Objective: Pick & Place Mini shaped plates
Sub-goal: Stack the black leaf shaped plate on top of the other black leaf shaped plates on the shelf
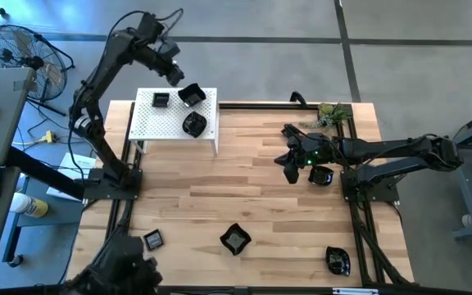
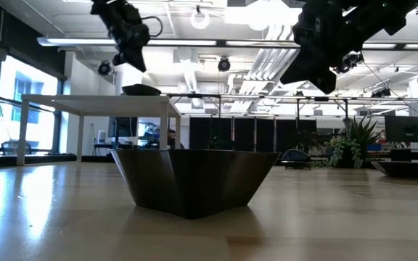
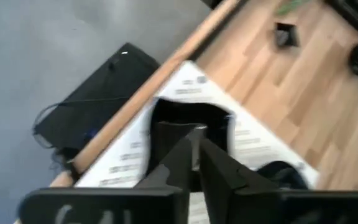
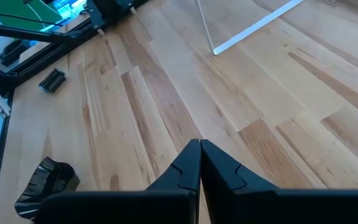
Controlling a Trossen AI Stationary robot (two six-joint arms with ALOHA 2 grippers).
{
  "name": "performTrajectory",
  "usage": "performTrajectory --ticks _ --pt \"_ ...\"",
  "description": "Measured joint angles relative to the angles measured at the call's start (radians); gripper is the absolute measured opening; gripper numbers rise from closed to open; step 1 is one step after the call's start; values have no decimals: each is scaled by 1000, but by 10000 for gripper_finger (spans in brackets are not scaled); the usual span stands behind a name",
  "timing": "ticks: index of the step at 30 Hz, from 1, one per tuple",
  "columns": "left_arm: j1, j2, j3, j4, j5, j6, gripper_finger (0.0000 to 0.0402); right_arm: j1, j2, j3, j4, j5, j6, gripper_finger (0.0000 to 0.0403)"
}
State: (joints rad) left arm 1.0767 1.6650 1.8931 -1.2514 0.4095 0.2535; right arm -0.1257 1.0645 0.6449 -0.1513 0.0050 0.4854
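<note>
Three mini shaped plates lie on the white perforated stand [image 1: 170,123]: a square one [image 1: 161,99], an angular one [image 1: 192,94] and a round one [image 1: 194,124]. My left gripper [image 1: 174,75] hangs shut above the stand's far edge; in its wrist view the fingertips [image 3: 194,132] are over the angular plate [image 3: 188,115], clear of it. More plates rest on the table: one [image 1: 153,240], one [image 1: 235,239] and one [image 1: 338,260] near the front, and another [image 1: 321,175] under the right arm. My right gripper [image 1: 292,168] hovers shut above bare wood [image 4: 199,144].
A green plant sprig [image 1: 333,115] lies at the table's far right corner. A black frame rail [image 1: 359,221] runs along the right side. In the low view the nearest plate [image 2: 194,181] fills the foreground. The table's middle [image 1: 244,180] is bare wood.
</note>
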Motion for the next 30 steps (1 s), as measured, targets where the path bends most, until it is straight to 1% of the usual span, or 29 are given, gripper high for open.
performTrajectory --ticks 1,3,4,6,9,13,16,18,20,22,24,26,30 --pt "-22 -10 -8 7 -1 -2 13 0 0 0 0 5 0 3" --pt "-76 -37 -24 25 -24 -7 4 0 0 0 0 14 1 4" --pt "-111 -52 -36 53 -44 -25 4 0 0 0 0 14 1 4" --pt "-191 -84 -77 147 -116 -91 6 0 0 0 0 13 -1 2" --pt "-317 -141 -168 349 -187 -210 2 0 -1 0 -1 -11 -20 3" --pt "-473 -247 -338 678 -197 -322 1 0 -46 0 -44 -40 -22 11" --pt "-591 -311 -486 879 -271 -390 1 -2 -110 18 -164 -32 -23 23" --pt "-668 -340 -580 997 -339 -433 1 -11 -149 40 -291 -8 -26 36" --pt "-731 -368 -663 1080 -385 -457 1 -31 -170 64 -423 5 -33 52" --pt "-790 -391 -717 1141 -426 -468 1 -66 -171 87 -536 -14 -73 68" --pt "-835 -402 -752 1155 -466 -475 1 -114 -153 100 -609 -67 -130 82" --pt "-872 -404 -772 1138 -501 -489 1 -168 -122 102 -653 -117 -201 93" --pt "-919 -406 -804 1148 -547 -503 1 -281 -22 102 -697 -194 -398 113"
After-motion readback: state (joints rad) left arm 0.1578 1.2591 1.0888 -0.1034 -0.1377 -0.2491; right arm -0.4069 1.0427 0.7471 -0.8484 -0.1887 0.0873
